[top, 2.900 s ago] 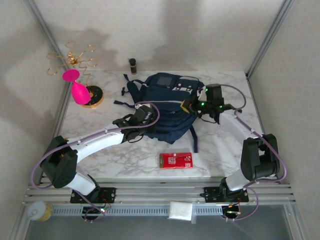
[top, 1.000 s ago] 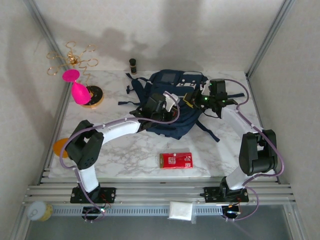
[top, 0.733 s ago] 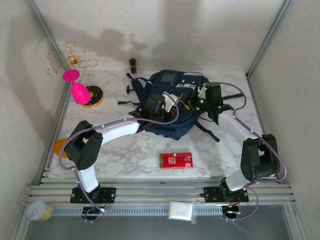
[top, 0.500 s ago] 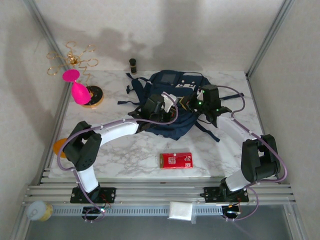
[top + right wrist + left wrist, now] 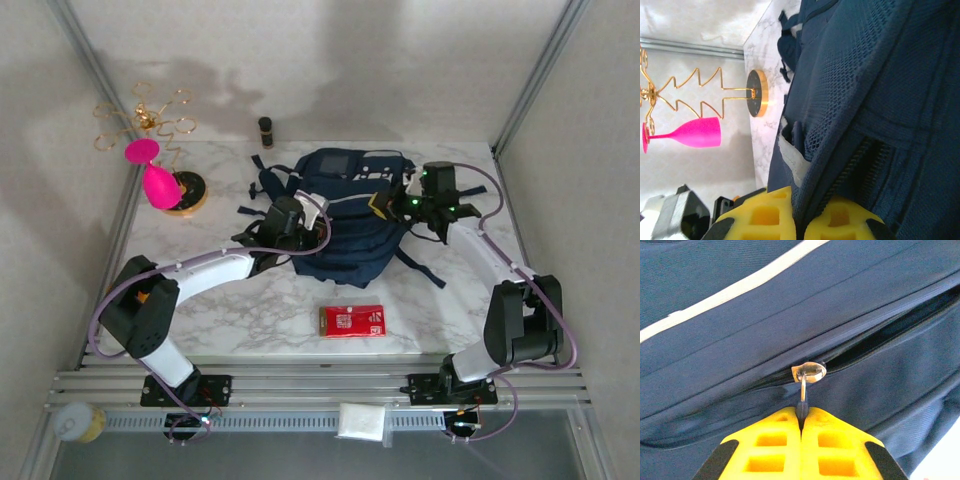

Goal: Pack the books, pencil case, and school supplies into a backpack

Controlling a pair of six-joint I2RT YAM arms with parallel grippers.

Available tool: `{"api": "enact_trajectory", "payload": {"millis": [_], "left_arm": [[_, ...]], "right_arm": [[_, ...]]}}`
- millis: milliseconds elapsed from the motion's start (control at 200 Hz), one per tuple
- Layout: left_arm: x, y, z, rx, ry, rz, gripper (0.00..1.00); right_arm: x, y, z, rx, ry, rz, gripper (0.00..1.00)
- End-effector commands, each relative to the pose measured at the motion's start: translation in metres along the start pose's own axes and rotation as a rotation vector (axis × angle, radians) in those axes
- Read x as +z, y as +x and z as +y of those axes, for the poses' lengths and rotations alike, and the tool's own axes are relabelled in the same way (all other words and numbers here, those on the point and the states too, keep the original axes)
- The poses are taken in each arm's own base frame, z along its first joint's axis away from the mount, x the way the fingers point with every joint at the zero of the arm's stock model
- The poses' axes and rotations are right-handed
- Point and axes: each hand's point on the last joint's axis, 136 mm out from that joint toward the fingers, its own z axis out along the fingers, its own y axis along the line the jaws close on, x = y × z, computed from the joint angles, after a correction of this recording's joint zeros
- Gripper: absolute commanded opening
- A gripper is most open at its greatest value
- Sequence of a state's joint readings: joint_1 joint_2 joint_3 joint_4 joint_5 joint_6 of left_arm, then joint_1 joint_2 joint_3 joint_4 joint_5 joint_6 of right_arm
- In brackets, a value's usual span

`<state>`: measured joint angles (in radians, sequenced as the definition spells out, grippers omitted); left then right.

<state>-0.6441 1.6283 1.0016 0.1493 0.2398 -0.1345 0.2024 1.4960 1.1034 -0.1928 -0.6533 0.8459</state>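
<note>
**A:** Where was the backpack (image 5: 345,215)?

**B:** It lay flat on the marble surface (image 5: 250,310), toward the far side, between the two arms. Its dark straps trailed over the surface.

**A:** And the left fingers (image 5: 795,420)?

**B:** They were clamped together on the tab of the metal zip pull (image 5: 809,372). In the wrist view the zip gaped open to the right of the slider and was closed to its left.

**A:** The right fingers (image 5: 785,197)?

**B:** They were pinched on a fold of navy fabric at the backpack's right side, just beside a mesh panel.

**A:** Anything else on the surface?

**B:** A red rectangle (image 5: 352,321) with a white label lay nearer the arms' bases, apart from the backpack. At the far left corner a pink glass (image 5: 155,178) was at a gold wire stand (image 5: 150,118).
</note>
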Motion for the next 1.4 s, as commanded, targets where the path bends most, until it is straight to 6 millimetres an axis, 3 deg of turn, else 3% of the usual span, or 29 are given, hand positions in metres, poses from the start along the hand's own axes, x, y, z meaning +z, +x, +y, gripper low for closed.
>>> {"api": "enact_trajectory", "payload": {"millis": [0,50,100,205,275,541,626,761,826,886,1046,1227,1267,1292,1397], "left_arm": [[-0.004,0.005,0.006,-0.019,0.003,0.022,0.00],[-0.003,0.004,-0.005,-0.025,0.053,0.015,0.00],[-0.001,0.003,-0.016,-0.020,0.079,0.010,0.00],[0.006,-0.002,-0.032,-0.010,0.097,-0.007,0.00],[0.012,-0.005,-0.037,-0.016,0.103,-0.005,0.00],[0.016,-0.010,-0.044,-0.019,0.106,-0.028,0.00],[0.015,-0.013,-0.044,-0.021,0.102,-0.035,0.00],[0.017,-0.014,-0.037,-0.017,0.066,-0.034,0.00],[0.016,-0.013,-0.033,-0.021,0.050,-0.033,0.00],[0.013,-0.013,-0.027,-0.030,0.030,-0.040,0.00],[-0.001,-0.009,-0.008,-0.096,0.015,-0.068,0.00],[-0.025,0.016,0.007,-0.099,-0.023,-0.040,0.00],[-0.032,0.021,0.010,-0.099,-0.037,-0.042,0.00],[-0.036,0.023,0.011,-0.105,-0.045,-0.046,0.00],[-0.048,0.027,0.006,-0.125,-0.012,-0.054,0.00]], "right_arm": [[-0.038,-0.030,0.037,-0.140,-0.077,-0.105,0.00],[-0.037,-0.035,0.035,-0.144,-0.040,-0.133,0.00],[-0.033,-0.034,0.035,-0.144,-0.029,-0.141,0.08],[-0.018,-0.023,0.038,-0.123,-0.019,-0.153,0.38],[-0.006,-0.015,0.038,-0.099,0.010,-0.160,0.49],[0.027,0.008,0.028,0.080,0.084,-0.348,0.57],[0.042,0.014,0.028,0.119,0.114,-0.374,0.53],[0.059,0.019,0.018,0.152,0.139,-0.437,0.35],[0.071,0.019,0.027,0.113,0.109,-0.402,0.20],[0.083,0.022,0.031,0.081,0.119,-0.359,0.00],[0.111,0.034,0.062,-0.031,0.011,-0.266,0.00],[0.152,0.065,0.107,-0.178,-0.086,-0.079,0.00],[0.157,0.065,0.115,-0.204,-0.100,-0.055,0.00],[0.163,0.082,0.126,-0.234,-0.119,-0.014,0.00],[0.167,0.097,0.141,-0.285,-0.164,0.061,0.00]]}}
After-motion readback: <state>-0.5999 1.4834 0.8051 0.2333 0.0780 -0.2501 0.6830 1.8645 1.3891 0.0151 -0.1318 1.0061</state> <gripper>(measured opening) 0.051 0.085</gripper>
